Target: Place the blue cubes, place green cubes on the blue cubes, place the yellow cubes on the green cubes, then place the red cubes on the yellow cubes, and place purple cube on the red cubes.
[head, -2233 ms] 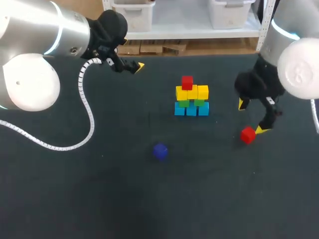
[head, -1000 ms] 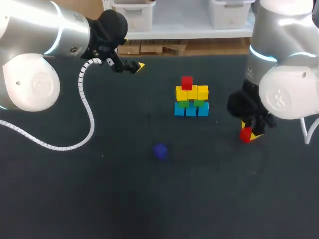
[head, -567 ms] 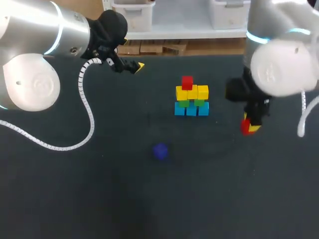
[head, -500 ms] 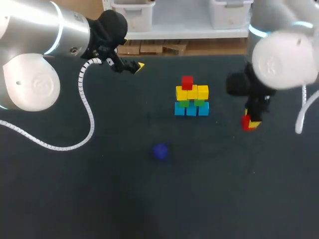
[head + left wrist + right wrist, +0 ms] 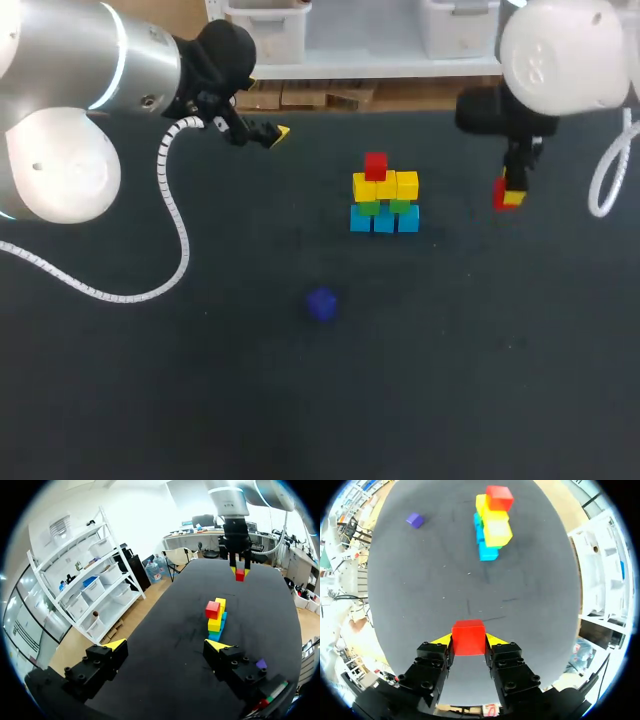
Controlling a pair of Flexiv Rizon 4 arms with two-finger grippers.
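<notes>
Our table point(image 5: 200, 400) is a plain dark charcoal. In the stack, the blue cubes point(image 5: 384, 221) are a bright cyan-blue, the green cubes point(image 5: 369, 208) a mid green, the yellow cubes point(image 5: 386, 186) a warm yellow, and the top red cube point(image 5: 376, 165) a plain red. The held red cube point(image 5: 468, 637) shows the same red. The purple cube point(image 5: 321, 303) looks deep blue-violet. Our left gripper point(image 5: 166, 645) and right gripper point(image 5: 468, 639) are black with bright yellow tips. Our left arm point(image 5: 70, 80) and right arm point(image 5: 560, 50) are silver and white, and the coiled cable point(image 5: 175, 220) is white.

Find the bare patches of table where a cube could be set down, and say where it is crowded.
Bare table lies between the purple cube and the near edge, and left of it. Also free: right of the stack, beneath the right end effector holding a red cube. Crowding is only at the stack.
</notes>
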